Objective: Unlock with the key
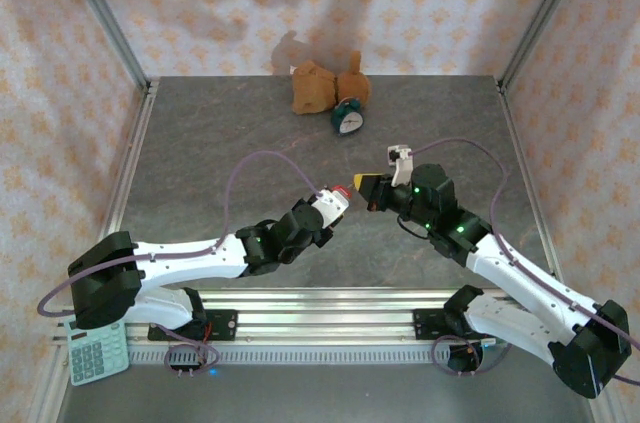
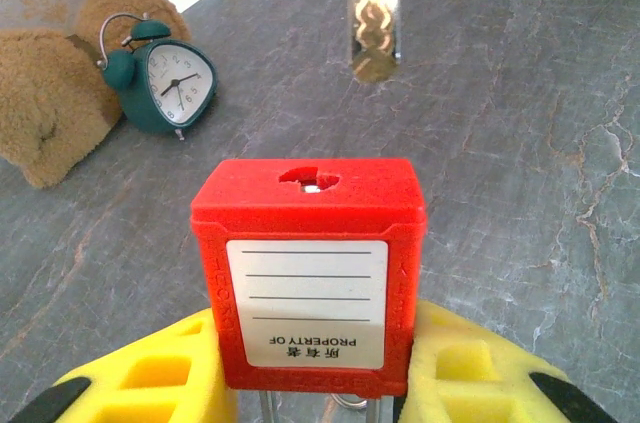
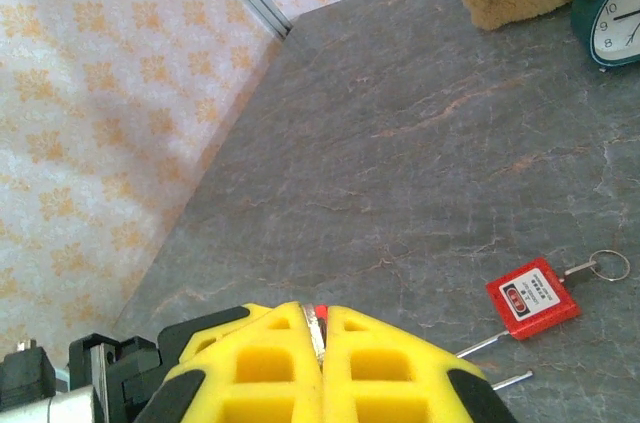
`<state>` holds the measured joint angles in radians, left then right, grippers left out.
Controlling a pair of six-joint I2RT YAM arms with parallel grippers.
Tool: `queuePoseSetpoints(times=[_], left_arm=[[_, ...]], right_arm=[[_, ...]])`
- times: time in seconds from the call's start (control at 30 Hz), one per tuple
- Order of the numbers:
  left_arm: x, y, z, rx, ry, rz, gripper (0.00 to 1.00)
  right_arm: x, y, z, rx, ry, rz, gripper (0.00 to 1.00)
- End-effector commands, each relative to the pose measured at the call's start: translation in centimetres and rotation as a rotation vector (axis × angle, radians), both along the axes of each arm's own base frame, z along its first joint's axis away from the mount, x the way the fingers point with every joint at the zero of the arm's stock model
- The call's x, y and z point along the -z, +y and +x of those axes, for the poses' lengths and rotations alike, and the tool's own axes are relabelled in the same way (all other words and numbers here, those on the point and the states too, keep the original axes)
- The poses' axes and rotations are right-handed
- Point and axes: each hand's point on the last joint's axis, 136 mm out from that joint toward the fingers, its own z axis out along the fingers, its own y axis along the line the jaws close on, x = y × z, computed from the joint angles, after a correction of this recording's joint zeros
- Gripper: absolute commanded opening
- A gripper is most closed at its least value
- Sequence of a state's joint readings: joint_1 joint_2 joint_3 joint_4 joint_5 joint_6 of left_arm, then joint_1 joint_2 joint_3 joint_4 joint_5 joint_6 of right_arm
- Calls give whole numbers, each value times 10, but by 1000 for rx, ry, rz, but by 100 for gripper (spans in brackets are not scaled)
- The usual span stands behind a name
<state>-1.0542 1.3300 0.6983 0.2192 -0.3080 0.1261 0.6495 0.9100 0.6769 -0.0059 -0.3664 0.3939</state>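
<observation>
"Two claws are meeting over the middle of your table (image 1: pixel 200 153). How is your left gripper (image 1: pixel 337 199) sitting?"

"It is clamping the red padlock (image 2: pixel 310 273), jaws only partway closed. Its yellow fingers (image 2: pixel 150 378) are pressing on both sides of the body. The label is facing the wrist camera and the keyhole (image 2: pixel 310 180) is pointing away from it."

"And your right gripper (image 1: pixel 366 189)?"

"It is pinching fully closed on the key (image 3: pixel 318 328), a thin metal sliver showing edge-on between the pads."

"Where is the key sitting against the lock?"

"Just beside it. From above, your two claws are facing tip to tip, nearly touching. In the left wrist view a shiny strip, probably the key's blade, is hanging in from the top edge. Its rounded tip is sitting beyond the keyhole and apart from it."

"What is lying around you?"

"A second padlock (image 3: pixel 533 298) with a ring is lying flat on the grey, stone-patterned table near your right gripper. A teddy bear (image 1: pixel 318 88) and a teal alarm clock (image 1: pixel 348 119) are sitting at the far edge. A calculator (image 1: pixel 97 351) is resting by the left base, and wallpapered walls (image 1: pixel 60 43) are enclosing three sides."
</observation>
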Motion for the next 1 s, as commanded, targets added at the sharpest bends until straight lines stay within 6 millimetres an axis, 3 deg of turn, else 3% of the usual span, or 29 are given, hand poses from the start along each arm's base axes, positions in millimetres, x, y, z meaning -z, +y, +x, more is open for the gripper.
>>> queuePoseSetpoints(times=[0.0,0.97], left_arm=[[-20,-1,2,-20,-49,-49,28],[-37,-2,1,-26,-69,-74,26]], right_arm=[[-6,7,1,-14,-10,38,3],[28,17,2,-42,60,1,2]])
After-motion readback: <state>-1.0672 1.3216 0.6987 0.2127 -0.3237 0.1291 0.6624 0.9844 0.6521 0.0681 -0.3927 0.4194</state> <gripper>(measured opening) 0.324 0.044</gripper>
